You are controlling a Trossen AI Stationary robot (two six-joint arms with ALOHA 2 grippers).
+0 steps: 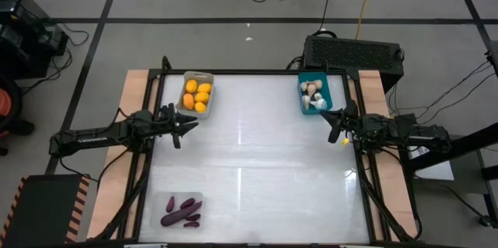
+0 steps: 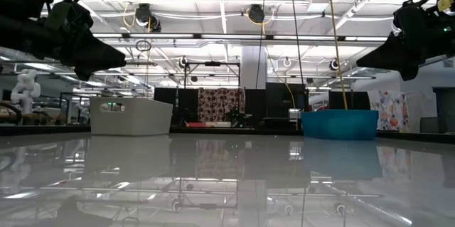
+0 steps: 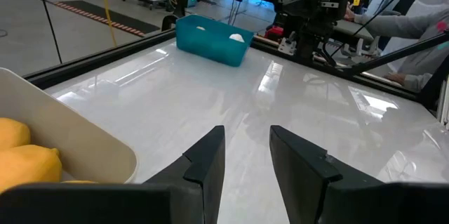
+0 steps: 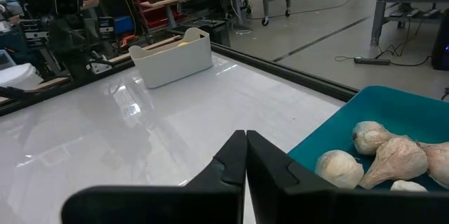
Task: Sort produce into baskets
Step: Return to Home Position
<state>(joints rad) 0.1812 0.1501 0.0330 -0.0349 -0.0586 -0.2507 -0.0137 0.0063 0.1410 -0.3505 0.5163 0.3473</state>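
Note:
Three baskets stand on the white table. The light grey basket [image 1: 196, 93] at the far left holds orange-yellow fruits [image 3: 21, 157]. Pale garlic bulbs [image 4: 382, 155] fill the teal basket [image 1: 314, 94] at the far right. Purple eggplants [image 1: 180, 211] lie in the clear basket [image 1: 181, 209] at the near left. My left gripper [image 3: 247, 134] hovers just beside the grey basket, fingers a little apart, nothing between them. My right gripper [image 4: 245, 134] hovers beside the teal basket, shut and holding nothing. Both grippers point toward the table's middle.
The table's dark frame [image 1: 249, 74] runs round its edge. A large black box [image 1: 354, 50] sits beyond the far right corner. Bare white tabletop [image 1: 257, 162] lies between the baskets. A person's grey sleeve [image 3: 414, 24] shows behind the right arm.

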